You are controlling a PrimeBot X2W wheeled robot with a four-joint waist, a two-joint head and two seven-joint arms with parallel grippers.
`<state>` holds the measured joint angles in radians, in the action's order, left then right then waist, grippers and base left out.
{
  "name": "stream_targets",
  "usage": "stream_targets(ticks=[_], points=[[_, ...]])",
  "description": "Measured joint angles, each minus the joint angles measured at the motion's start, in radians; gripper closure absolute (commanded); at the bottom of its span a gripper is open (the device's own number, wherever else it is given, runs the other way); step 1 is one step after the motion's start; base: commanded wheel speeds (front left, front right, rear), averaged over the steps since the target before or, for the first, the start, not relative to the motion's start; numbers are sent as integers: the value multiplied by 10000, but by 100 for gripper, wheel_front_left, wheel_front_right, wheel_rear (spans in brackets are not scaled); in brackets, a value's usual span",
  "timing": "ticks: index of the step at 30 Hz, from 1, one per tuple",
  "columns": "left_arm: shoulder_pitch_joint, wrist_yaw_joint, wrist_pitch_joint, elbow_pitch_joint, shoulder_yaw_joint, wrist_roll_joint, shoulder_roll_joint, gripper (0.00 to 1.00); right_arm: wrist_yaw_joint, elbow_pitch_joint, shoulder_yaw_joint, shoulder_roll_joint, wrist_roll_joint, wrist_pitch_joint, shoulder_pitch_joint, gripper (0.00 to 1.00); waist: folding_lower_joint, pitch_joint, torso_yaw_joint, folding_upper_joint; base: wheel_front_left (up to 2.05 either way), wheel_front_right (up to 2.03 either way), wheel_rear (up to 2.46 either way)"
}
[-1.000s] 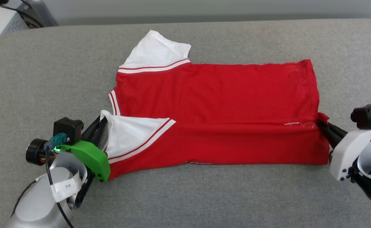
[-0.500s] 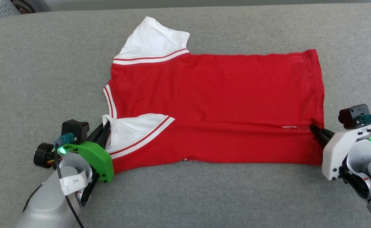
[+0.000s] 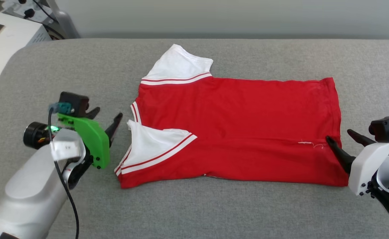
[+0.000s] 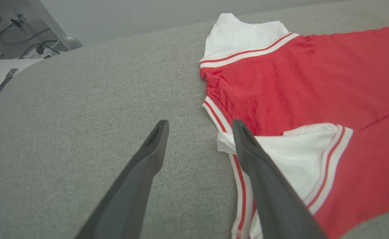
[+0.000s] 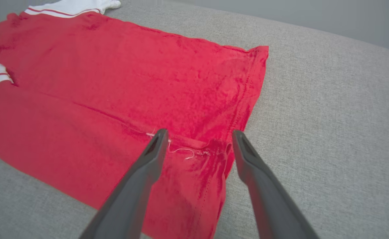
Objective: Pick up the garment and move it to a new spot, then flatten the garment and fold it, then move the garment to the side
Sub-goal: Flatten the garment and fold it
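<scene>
Looking at it from the side, both arms have let go. The left gripper [image 3: 108, 113] has its two dark fingers spread wide with nothing between them, sitting just beside the collar end of the red T-shirt [image 3: 241, 126]. Its wrist camera puts one finger in front of the folded-in white sleeve [image 3: 154, 142], but I honestly can't tell if it's touching the cloth. The right gripper [image 3: 339, 134] is spread about as wide and also empty. Its fingers straddle the corner of the hem [image 3: 335, 109], with one finger over the red fabric next to a loose white thread [image 3: 310, 143]. It's hovering, not resting there.

The shirt lies on the grey padded surface [image 3: 214, 205], collar toward the robot's left and hem toward its right. The near long edge is folded over onto the body and the near sleeve is tucked on top. The far sleeve [image 3: 177, 64] sticks out flat at the back.

Half a second ago, both grippers were pinched shut on it, the left on that near sleeve and the right on the hem corner. The whole picture has also slid since then, but that's the head camera moving. The fold looks the same.
</scene>
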<state>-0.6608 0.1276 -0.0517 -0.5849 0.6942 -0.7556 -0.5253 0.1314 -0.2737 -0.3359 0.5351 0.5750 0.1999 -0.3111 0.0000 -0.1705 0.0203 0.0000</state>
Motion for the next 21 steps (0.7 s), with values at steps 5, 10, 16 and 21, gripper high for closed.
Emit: stream_targets(ticks=[5,10,16,21], points=[[-398,2,-3143,1214,761,-1099,-740,0,0,249,261,-21,-98,221,81,0,0,152,140,0,0,0,0],[-695,2,-5457,2006,1390,-1774,-1051,0,0,374,278,-130,-107,598,242,0,0,117,101,0,0,0,0],[-481,-4,-6817,1852,1737,-2656,-1095,0,0,500,159,-297,-107,809,222,0,0,-137,-155,0,0,0,0],[-31,-2,-6786,1321,1967,-2648,-1149,0,0,629,153,-462,-337,1012,214,0,0,-378,-405,0,0,0,0]])
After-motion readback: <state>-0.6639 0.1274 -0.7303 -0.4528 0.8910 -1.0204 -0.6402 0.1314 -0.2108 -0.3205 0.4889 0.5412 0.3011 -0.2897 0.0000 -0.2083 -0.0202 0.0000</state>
